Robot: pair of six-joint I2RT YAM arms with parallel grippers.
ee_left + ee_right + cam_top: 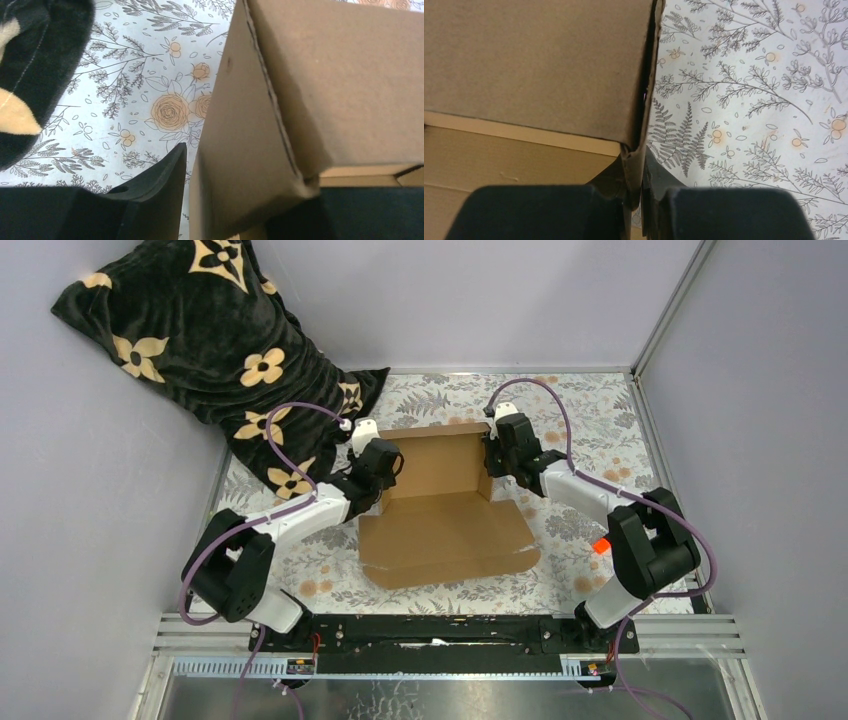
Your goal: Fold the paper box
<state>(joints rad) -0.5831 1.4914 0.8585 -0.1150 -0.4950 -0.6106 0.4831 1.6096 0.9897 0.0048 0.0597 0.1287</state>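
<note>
The paper box [445, 525] is brown cardboard in the middle of the table. Its back wall stands upright and its front panel lies flat towards me. My left gripper [388, 462] is at the box's left side wall [240, 150]. Its jaws straddle that wall, and a thin gap shows between the left finger [165, 185] and the cardboard; the other finger sits behind the wall. My right gripper [495, 455] is at the right rear corner. In the right wrist view it [640, 170] is shut on the folded edge of the right side flap [636, 155], which stands upright.
A black plush cushion with cream flowers [200, 330] leans at the back left, close to the left arm. A small orange marker [601, 545] lies beside the right arm. A floral cloth [590, 420] covers the table, with grey walls on three sides.
</note>
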